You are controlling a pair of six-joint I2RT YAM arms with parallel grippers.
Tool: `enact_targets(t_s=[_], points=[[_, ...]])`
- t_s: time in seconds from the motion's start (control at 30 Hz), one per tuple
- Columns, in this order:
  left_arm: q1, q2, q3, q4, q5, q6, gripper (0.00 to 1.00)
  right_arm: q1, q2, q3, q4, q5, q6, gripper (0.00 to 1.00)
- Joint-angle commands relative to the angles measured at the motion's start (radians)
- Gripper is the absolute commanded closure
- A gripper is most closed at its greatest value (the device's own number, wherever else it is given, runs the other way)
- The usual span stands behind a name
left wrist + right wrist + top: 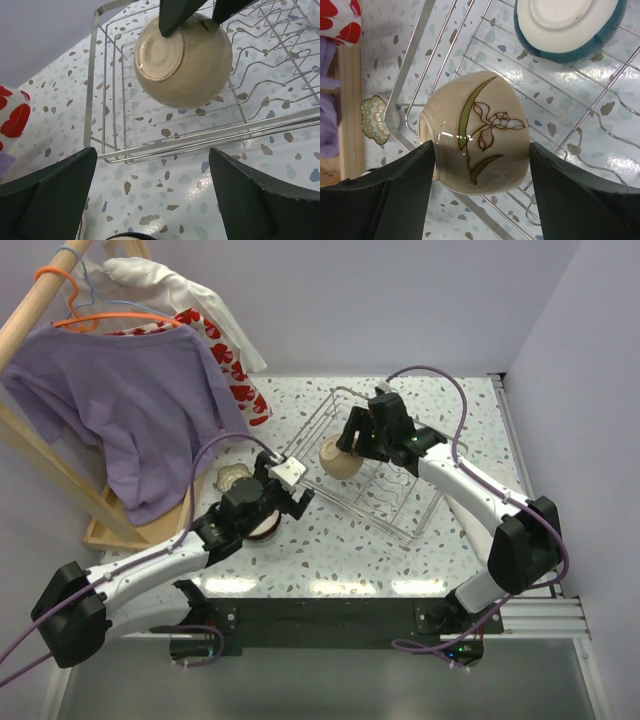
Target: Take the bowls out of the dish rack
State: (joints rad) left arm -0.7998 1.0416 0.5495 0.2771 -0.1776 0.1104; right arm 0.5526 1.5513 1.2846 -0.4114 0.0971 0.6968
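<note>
right gripper [481,155] clamped on tan bowl [475,125], over dish rack [95,100] edge | left gripper [152,160] spread wide, empty, just outside dish rack

The silver rectangular wire dish rack [397,504] is set on the speckled terrazzo worktop [330,560], just toward 2 o'clock of its middle. Over the rack's 9 o'clock side, the tan round ceramic bowl [340,462] is held on its side between the fingers of the right hand [352,440]. Inside the rack, at 1 o'clock of that bowl in the right wrist view, the teal round ceramic bowl [565,25] is laid foot up. Outside the rack, at its 8 o'clock, the left hand [296,490] is spread wide. The teal-and-white patterned ceramic bowl [235,478] is placed at that hand's 9 o'clock. The dark red ceramic bowl [264,527] is placed at its 7 o'clock, under the left arm. The wooden clothes stand [60,475] is stood at the worktop's 9 o'clock edge.
</note>
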Motion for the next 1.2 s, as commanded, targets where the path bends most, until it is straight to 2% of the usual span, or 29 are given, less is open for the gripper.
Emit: enact_targets(t_s=[0.0, 0.17, 0.4, 0.73, 0.97, 1.07, 1.17], points=[[-0.067, 0.087, 0.038, 0.279, -0.145, 0.196, 0.0, -0.011, -0.039, 0.061, 0.045, 0.03, 0.167, 1.0], [-0.093, 0.202, 0.017, 0.448, -0.157, 0.351, 0.0, -0.016, -0.025, 0.071, 0.028, 0.026, 0.273, 1.0], [-0.136, 0.363, -0.013, 0.776, -0.215, 0.518, 0.0, -0.017, -0.02, 0.074, 0.014, 0.029, 0.368, 1.0], [-0.194, 0.483, 0.01, 0.832, -0.213, 0.548, 0.0, -0.023, 0.007, 0.094, 0.01, -0.003, 0.435, 1.0], [-0.229, 0.632, 0.061, 0.994, -0.407, 0.661, 0.04, -0.023, 0.0, 0.073, 0.023, -0.01, 0.471, 1.0], [-0.252, 0.712, 0.087, 1.102, -0.476, 0.753, 0.06, -0.023, -0.002, 0.062, 0.033, -0.023, 0.486, 1.0], [-0.269, 0.804, 0.115, 1.284, -0.568, 0.873, 0.07, -0.023, -0.003, 0.059, 0.036, -0.033, 0.497, 1.0]])
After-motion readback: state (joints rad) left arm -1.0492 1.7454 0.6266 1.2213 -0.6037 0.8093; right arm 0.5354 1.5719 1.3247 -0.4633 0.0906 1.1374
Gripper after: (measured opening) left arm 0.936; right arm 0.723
